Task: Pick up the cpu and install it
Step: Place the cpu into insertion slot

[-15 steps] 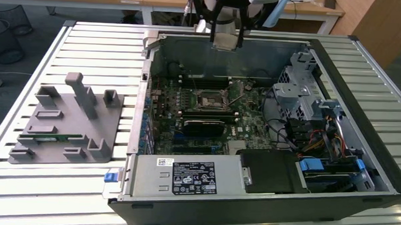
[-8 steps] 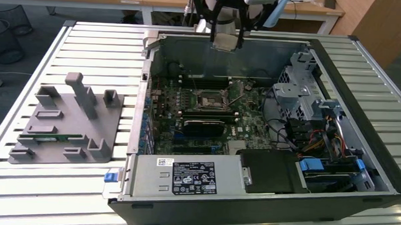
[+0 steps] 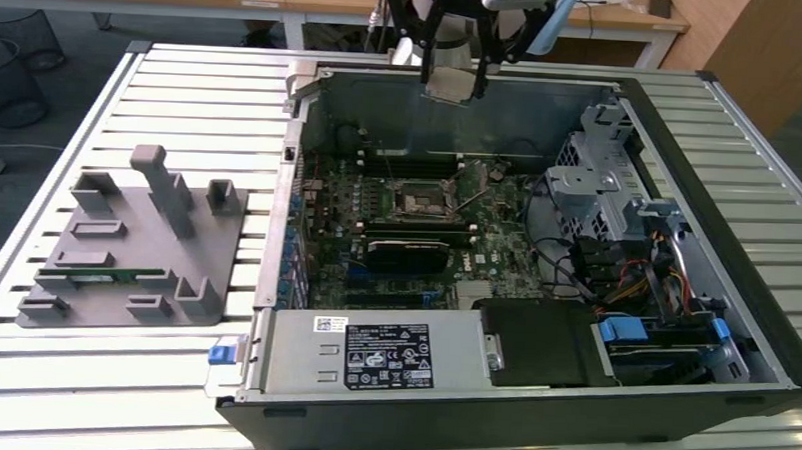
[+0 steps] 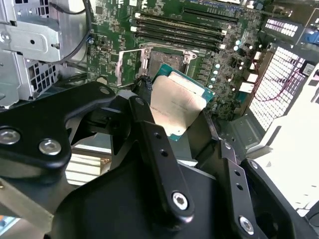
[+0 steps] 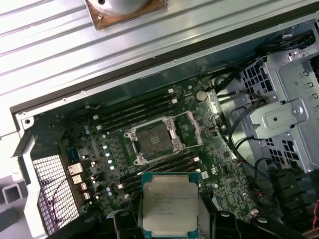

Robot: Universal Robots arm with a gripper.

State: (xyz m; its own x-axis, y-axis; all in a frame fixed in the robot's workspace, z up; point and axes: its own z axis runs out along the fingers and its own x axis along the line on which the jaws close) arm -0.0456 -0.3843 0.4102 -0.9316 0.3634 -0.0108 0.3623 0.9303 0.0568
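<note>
The cpu (image 5: 168, 204), a small square chip with a silvery top and a pale green rim, is held between the black fingers (image 4: 149, 134) of my gripper (image 4: 182, 124), which is shut on it. In the exterior view the gripper (image 3: 456, 87) hangs with the cpu (image 3: 453, 92) above the far wall of the open computer case. The black motherboard socket (image 5: 155, 141) with its metal frame lies open and bare below, apart from the chip. It also shows in the exterior view as the socket (image 3: 416, 198) mid-board.
The case (image 3: 282, 181) lies open on a slatted white table (image 3: 178, 97). A grey plastic fixture (image 3: 133, 246) with a green memory stick (image 3: 99, 273) sits on the exterior view's left. A drive cage (image 3: 603, 182), cables and a power supply (image 3: 370, 349) crowd the case's interior.
</note>
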